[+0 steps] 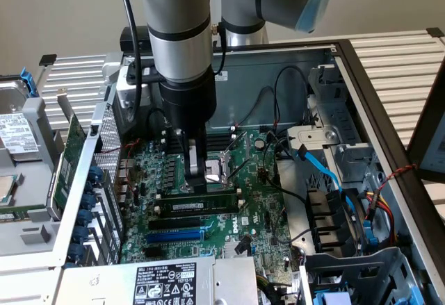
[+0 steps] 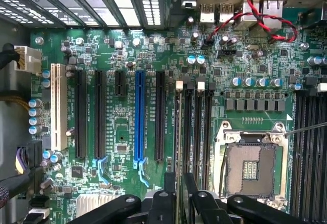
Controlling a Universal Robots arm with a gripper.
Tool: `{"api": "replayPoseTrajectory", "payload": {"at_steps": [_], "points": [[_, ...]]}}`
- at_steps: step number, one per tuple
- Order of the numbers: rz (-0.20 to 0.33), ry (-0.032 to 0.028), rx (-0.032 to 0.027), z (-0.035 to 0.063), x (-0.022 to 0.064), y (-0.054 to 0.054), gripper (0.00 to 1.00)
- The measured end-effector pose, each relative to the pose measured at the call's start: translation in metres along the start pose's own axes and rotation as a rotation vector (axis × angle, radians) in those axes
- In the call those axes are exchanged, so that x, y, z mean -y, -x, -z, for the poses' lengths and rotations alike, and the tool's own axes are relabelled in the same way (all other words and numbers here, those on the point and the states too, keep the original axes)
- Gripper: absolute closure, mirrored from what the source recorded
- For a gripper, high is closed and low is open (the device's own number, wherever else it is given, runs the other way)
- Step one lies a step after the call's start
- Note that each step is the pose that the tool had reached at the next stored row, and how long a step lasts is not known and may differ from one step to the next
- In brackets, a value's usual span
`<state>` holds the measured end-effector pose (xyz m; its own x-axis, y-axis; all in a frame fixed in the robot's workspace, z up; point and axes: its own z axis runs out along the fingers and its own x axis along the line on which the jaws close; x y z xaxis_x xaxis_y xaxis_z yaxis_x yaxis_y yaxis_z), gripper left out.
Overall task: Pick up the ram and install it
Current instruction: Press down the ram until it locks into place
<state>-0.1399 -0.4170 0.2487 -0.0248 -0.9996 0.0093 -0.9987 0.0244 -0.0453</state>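
Note:
The ram [image 1: 198, 206] is a thin green stick with a white label. It stands on edge in a memory slot on the motherboard [image 1: 257, 215], level with the board. In the wrist view the ram [image 2: 177, 132] shows edge-on, running along the slot beside the other black memory slots [image 2: 196, 132] with white clips. My gripper [image 1: 201, 180] hangs straight down over the stick's middle. Its black fingers [image 2: 164, 206] sit either side of the ram's top edge, and the gripper [image 2: 180, 203] is open above it.
The bare CPU socket [image 2: 250, 165] lies just beyond the slots. A blue expansion slot [image 2: 139, 117] and black ones lie on the other side. A green expansion card [image 1: 69, 159] stands at the exterior view's left; blue cables [image 1: 323, 169] and drive bays fill its right.

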Motion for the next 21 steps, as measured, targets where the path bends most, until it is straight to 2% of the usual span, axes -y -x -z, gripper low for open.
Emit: {"api": "replayPoseTrajectory", "payload": {"at_steps": [2, 4, 7, 8, 17, 19, 20, 21], "points": [[0.0, 0.0069, -0.0002, 0.0002, 0.0001, -0.0001, 0.78], [0.0, 0.018, -0.0006, 0.0005, 0.0001, -0.0001, 0.78], [0.001, 0.0472, -0.0014, 0.0014, 0.0002, -0.0001, 0.78], [0.001, 0.0518, -0.0016, 0.0015, 0.0002, -0.0001, 0.78], [0.001, 0.0508, -0.0014, 0.001, 0.0071, 0.0006, 0.78], [0.001, 0.0503, -0.0014, 0.0006, 0.0079, 0.0007, 0.81], [0.001, 0.0501, -0.0017, 0.0003, 0.008, 0.0007, 0.87], [0.001, 0.0499, -0.0022, -0.0004, 0.0081, 0.0007, 0.87]]}}
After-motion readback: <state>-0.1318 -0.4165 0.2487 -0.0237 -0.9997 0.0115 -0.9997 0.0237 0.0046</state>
